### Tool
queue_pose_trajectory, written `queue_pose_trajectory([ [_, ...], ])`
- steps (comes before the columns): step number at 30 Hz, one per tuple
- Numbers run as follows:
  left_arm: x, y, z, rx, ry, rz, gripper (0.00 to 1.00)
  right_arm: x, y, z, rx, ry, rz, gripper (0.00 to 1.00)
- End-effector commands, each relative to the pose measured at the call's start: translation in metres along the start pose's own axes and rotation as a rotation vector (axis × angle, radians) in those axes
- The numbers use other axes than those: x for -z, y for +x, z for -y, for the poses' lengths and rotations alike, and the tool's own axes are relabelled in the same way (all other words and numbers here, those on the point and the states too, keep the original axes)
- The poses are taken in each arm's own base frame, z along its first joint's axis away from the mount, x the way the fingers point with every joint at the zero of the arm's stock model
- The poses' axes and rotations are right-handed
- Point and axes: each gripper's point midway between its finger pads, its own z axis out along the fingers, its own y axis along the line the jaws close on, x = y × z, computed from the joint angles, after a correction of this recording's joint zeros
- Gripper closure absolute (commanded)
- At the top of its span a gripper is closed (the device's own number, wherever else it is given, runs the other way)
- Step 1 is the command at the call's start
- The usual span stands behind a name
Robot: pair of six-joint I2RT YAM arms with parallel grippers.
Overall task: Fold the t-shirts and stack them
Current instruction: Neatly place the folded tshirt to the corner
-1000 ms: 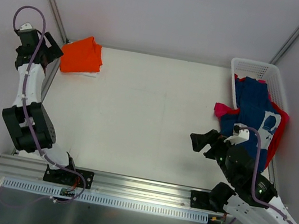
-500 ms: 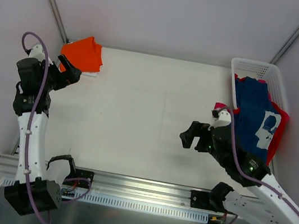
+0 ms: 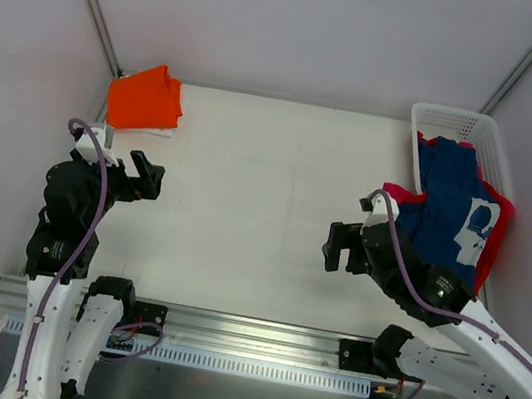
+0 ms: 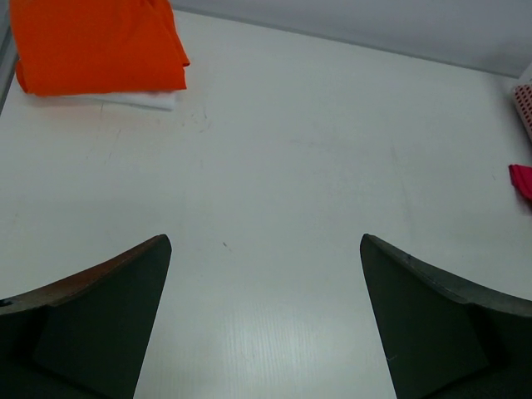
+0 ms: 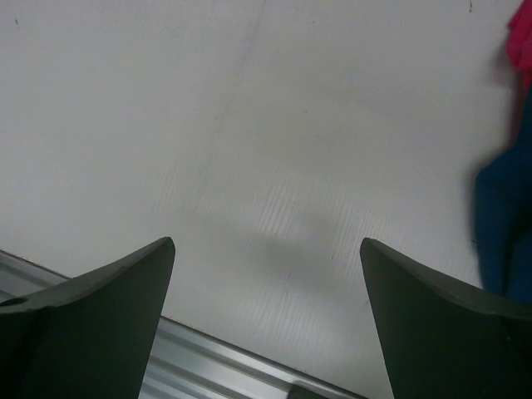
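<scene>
Lying folded in the far left corner of the table [image 3: 258, 188], the orange shirt [image 3: 145, 97] tops a white shirt [image 4: 125, 100], longer side left-right. The navy shirt [image 3: 448, 183] trails far-to-near from the basket [image 3: 451, 119] over a pink-red shirt [image 3: 401, 194]. The left gripper [image 3: 151, 177] and right gripper [image 3: 335, 246] gape wide, empty.

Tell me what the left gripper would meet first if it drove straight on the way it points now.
Most likely the bare table. The open left gripper aims down at it. The folded orange t-shirt lies left of that line, though depth is hard to judge.
</scene>
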Motion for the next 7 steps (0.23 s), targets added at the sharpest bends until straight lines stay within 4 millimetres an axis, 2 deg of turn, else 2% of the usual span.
queue_pose_trajectory([
  [1,0.002,0.007,-0.012,-0.049,-0.053,0.002,0.01,-0.004,0.003,0.0,0.01,0.006,0.014,0.01],
  [7,-0.001,0.009,-0.01,-0.053,-0.036,-0.019,0.01,-0.018,0.01,-0.006,0.026,0.041,-0.01,0.0],
])
